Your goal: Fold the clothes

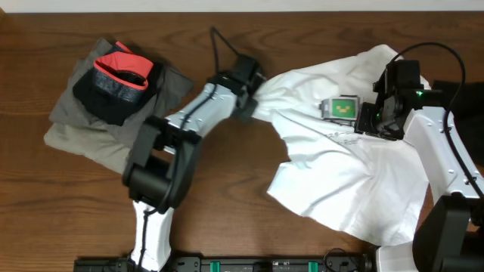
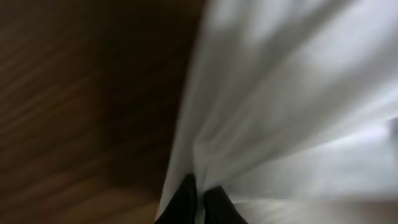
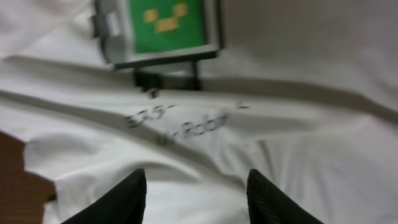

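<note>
Dark fingertips of the left tool [image 2: 200,199] sit closest in the left wrist view, pinched shut on an edge fold of the white T-shirt [image 2: 298,93], with cloth caught between them. The right tool [image 3: 198,186] has its fingers set apart, low over the chest area just under the lettering [image 3: 180,124]. Nothing looks clamped, and I can't tell whether it touches the cloth.

The shirt lies crumpled, front up, on the right half of the wooden worktop [image 1: 227,189]. Overhead, it spreads away from the left tool toward the robot's right and near side. Its long axis looks diagonal, from far-left down to near-right. The green chest print [image 1: 344,108] sits above the lettering, so the collar end probably points to the far edge and the hem toward the robot.

The left tool has the far-left edge, likely a sleeve or side. The right tool is nearer the print and the shirt's middle.

Judgement: the step in hand is spreading or a first fold. The next move depends on the left tool drawing its edge leftward and outward, so the right tool needs its own grip or to get clear.

A grey garment [image 1: 76,128] with a black-and-red item [image 1: 117,79] on top sits far left, well apart from the shirt.
</note>
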Robot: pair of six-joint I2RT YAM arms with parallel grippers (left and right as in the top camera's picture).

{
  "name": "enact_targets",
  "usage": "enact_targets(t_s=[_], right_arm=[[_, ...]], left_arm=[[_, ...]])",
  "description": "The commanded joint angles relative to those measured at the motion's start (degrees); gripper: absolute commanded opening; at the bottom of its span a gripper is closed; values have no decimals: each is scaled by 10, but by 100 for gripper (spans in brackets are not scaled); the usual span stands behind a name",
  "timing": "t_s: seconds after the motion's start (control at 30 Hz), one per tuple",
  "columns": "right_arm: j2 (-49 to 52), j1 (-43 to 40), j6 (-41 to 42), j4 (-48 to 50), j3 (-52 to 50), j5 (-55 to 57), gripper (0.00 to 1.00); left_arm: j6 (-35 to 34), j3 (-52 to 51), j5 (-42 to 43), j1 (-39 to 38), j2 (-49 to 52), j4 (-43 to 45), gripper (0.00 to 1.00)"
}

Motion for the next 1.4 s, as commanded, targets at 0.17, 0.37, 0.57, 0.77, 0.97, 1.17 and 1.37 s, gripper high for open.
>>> enact_targets(t_s=[0.17, 0.37, 0.57, 0.77, 0.97, 1.17, 1.37], right_arm=[[23, -1, 14, 33, -60, -14, 54], [66, -4, 69, 46, -123, -9, 54], [90, -42, 104, 72, -144, 108, 55], [90, -144, 86, 129, -112, 265, 50], [90, -189, -46, 219, -49, 119, 51], [89, -187, -68, 108, 48, 49, 52], [89, -187, -55, 38, 87, -150, 53]], left_arm=[[-65, 8, -105, 87, -77, -113, 6], [-107, 8, -151, 106, -82, -162, 6], [-120, 8, -155, 120, -82, -170, 6], [-120, 8, -155, 127, -83, -172, 6], [-120, 8, -132, 126, -88, -158, 27], [-118, 14, -70, 123, -112, -147, 58], [-71, 15, 141, 107, -154, -60, 69]])
